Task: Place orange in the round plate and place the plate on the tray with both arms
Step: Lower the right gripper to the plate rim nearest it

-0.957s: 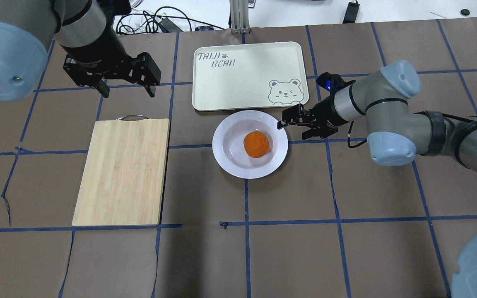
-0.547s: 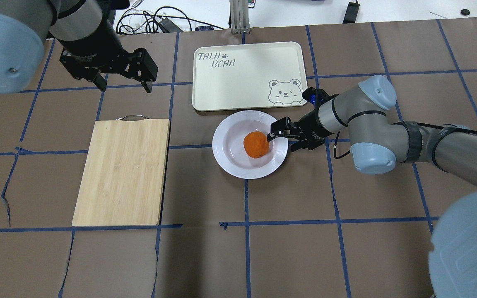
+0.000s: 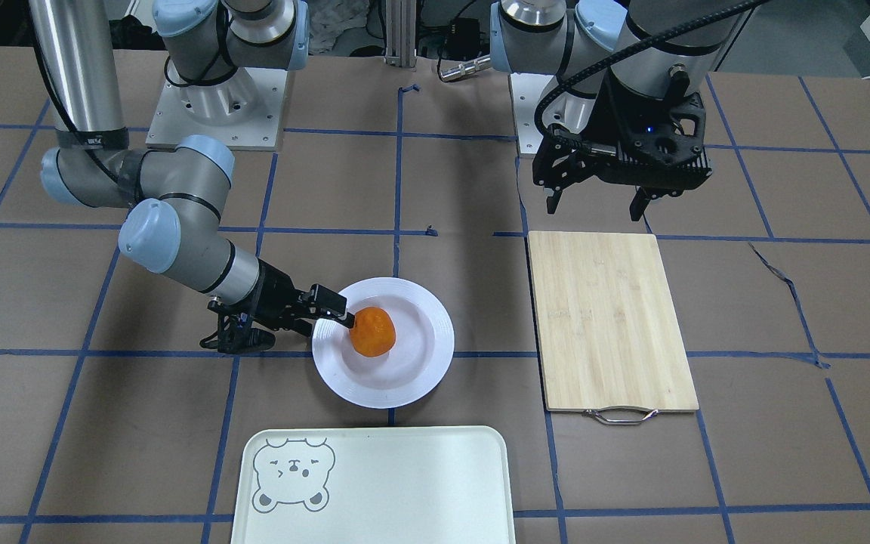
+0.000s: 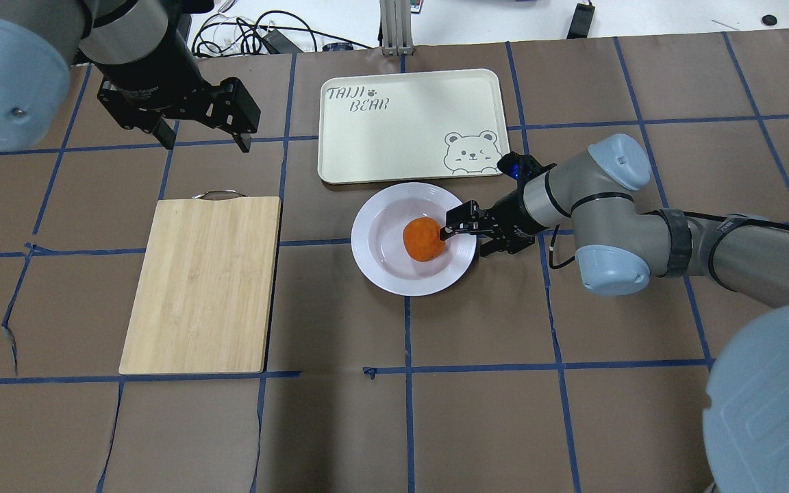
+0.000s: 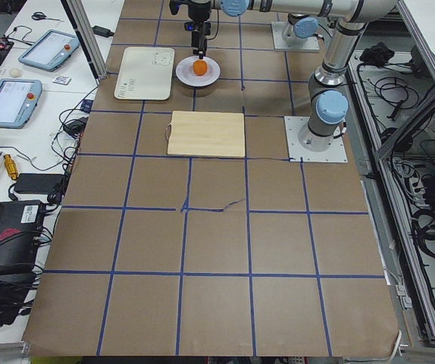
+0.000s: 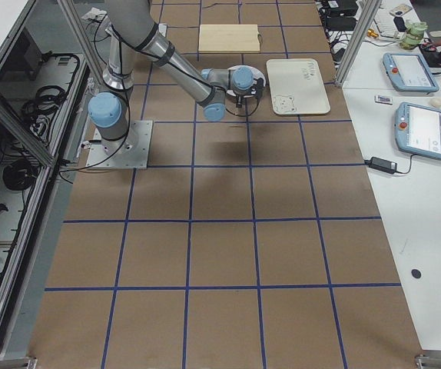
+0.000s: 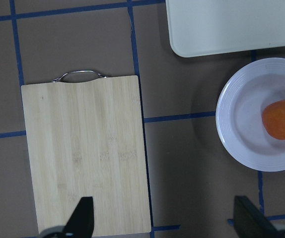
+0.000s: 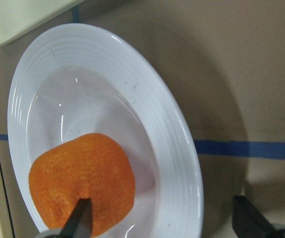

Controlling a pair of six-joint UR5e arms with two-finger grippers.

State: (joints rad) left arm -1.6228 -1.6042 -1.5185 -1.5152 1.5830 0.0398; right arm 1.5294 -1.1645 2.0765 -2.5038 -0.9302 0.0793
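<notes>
The only legible writing is "TAIJI BEAR", printed in grey with a paw mark on the one tray [image 4: 408,127], which lies upper centre in the overhead view; a grey bear face fills its lower right corner. There is one round plate [image 4: 382,272], at the middle of that view just below the tray's bear corner, on the brown table cover and not on the tray. One orange [image 4: 423,239] sits in its sunken centre. Of the two arms, the right gripper [image 4: 464,242] enters from the right with its jaws spread across the plate's right rim, one finger [image 4: 446,231] inside at the orange's side, the other outside over the table. The left gripper [image 4: 207,140] hangs at upper left, jaws wide apart, holding nothing. One bamboo cutting board [image 4: 203,284] lies left of centre, metal handle toward the top.
</notes>
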